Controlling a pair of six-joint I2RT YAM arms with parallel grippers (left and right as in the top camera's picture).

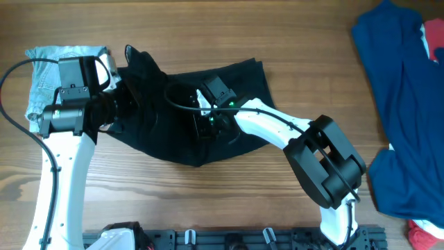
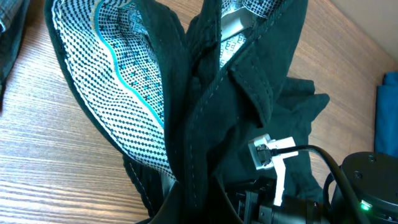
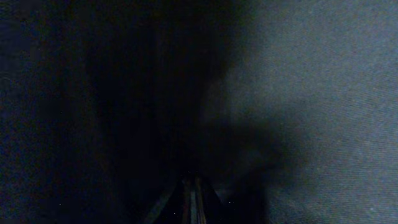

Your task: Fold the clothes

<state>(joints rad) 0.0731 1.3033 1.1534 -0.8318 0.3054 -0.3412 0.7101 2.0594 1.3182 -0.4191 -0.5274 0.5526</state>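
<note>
Crumpled soft black garment (image 1: 239, 80), houndstooth-patterned lining

Lying rumpled between the desk's middle and left edge: large black garment of soft thin fabric (image 1: 239, 80), bunching upward at its left end, baring black-and-white checked lining (image 2: 118, 81) with a teal stripe.

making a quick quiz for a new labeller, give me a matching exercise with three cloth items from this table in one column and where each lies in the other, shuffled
Things:
1. black garment
2. denim piece
3. royal-blue cloth

Places:
A. right edge of the table
B. far left end
C. middle

Pairs: 1-C, 2-B, 3-A
</note>
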